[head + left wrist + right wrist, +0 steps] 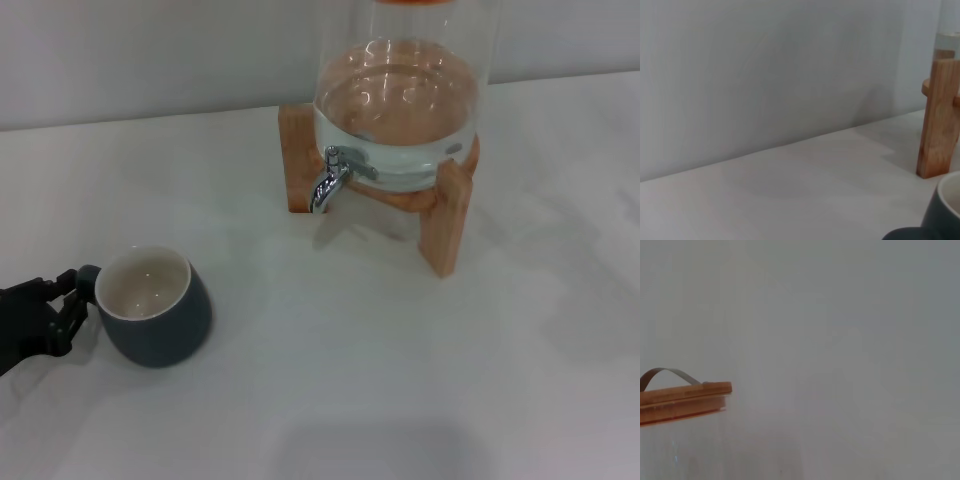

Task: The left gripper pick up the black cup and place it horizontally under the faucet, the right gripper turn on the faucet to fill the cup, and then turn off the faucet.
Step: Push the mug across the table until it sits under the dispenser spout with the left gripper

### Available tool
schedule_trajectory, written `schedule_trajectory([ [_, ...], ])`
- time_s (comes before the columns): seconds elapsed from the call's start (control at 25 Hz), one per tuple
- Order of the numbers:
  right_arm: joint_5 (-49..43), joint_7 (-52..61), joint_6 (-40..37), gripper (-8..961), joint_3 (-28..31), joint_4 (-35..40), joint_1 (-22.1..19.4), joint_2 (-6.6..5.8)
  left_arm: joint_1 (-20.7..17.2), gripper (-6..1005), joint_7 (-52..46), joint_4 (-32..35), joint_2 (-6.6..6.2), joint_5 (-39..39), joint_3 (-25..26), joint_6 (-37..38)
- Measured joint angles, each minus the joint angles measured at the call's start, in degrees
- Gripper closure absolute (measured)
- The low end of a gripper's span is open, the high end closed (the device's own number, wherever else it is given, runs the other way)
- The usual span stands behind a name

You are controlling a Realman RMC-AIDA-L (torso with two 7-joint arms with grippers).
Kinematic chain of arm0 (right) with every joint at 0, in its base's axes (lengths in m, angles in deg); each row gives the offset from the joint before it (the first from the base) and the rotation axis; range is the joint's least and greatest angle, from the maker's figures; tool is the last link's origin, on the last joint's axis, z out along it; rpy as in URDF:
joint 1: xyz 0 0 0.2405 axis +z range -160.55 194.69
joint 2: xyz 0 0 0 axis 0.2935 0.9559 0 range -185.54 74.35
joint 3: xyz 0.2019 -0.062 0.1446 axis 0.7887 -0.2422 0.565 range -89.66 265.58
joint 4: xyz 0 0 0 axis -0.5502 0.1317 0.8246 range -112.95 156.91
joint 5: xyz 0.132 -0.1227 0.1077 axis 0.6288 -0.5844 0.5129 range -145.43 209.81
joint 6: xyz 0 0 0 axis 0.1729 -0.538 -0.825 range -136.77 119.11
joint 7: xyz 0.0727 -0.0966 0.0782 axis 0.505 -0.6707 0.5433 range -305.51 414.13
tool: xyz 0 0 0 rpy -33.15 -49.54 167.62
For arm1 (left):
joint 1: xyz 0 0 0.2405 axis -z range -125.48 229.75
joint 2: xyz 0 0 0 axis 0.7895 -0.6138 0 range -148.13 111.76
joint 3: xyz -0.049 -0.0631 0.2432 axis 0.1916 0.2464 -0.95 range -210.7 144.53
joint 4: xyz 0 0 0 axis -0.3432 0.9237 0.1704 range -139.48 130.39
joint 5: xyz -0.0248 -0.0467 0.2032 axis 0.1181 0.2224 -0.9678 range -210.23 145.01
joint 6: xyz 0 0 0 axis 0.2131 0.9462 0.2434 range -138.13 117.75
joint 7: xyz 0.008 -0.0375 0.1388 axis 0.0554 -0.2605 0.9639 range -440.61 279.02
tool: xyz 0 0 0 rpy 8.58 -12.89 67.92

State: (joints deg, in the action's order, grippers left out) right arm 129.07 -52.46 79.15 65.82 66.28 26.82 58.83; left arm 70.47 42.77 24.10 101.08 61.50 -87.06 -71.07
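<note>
The black cup (160,322) stands upright on the white table at the near left, its cream inside showing and its small handle pointing left. My left gripper (62,305) sits low at the left edge, right at the handle, with its black fingers apart on either side of it. An edge of the cup also shows in the left wrist view (946,210). The chrome faucet (328,180) juts from the glass dispenser (400,95) at the back centre, its spout pointing down, far to the right of the cup. My right gripper is out of view.
The dispenser holds water and rests on a wooden stand (450,225), whose leg shows in the left wrist view (939,115). Its wooden lid (682,397) with a metal handle shows in the right wrist view. A pale wall runs behind the table (400,380).
</note>
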Motion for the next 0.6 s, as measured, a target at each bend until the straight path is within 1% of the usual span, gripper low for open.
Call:
schedule_trajectory([
  [0.24,0.0,0.0,0.0,198,0.0,0.0,0.0,0.00,-0.1,791,0.0,0.0,0.00,0.0,-0.9,0.0],
  [0.56,0.0,0.0,0.2,198,0.0,0.0,-0.3,0.00,0.1,894,0.0,0.0,0.00,0.0,-1.5,0.0],
  [0.6,0.2,0.0,0.2,199,0.0,0.0,-0.4,0.00,0.1,894,0.0,0.0,0.01,0.0,-1.5,0.0],
])
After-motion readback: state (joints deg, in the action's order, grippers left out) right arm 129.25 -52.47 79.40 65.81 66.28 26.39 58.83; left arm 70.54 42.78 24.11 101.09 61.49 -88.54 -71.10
